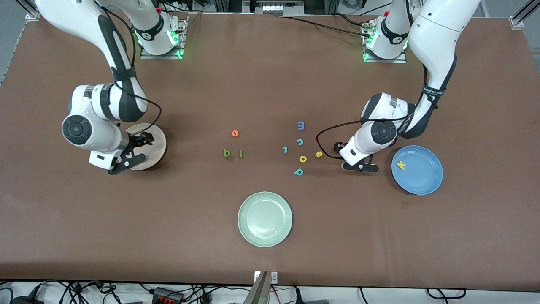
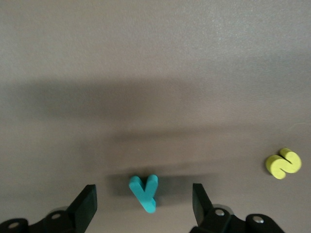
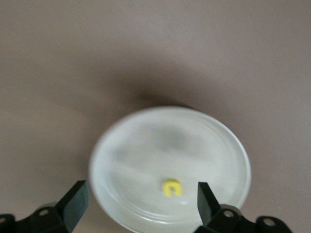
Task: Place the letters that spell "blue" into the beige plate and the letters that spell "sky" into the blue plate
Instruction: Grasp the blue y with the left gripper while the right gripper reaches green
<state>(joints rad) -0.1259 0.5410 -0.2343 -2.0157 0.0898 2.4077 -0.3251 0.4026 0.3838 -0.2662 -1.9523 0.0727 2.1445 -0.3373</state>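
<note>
Teal foam letter y (image 2: 144, 192) lies on the brown worktop (image 1: 270, 84) between the open left claw (image 2: 144, 206) fingers — open right claw (image 3: 137, 206) hovers over the round beige plate (image 3: 126, 145), where a yellow foam u (image 3: 171, 187) lies.

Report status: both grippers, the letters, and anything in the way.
Left gripper open over teal y. Right gripper open over beige plate, yellow u in it. K in blue plate. Nothing blocking.
</note>
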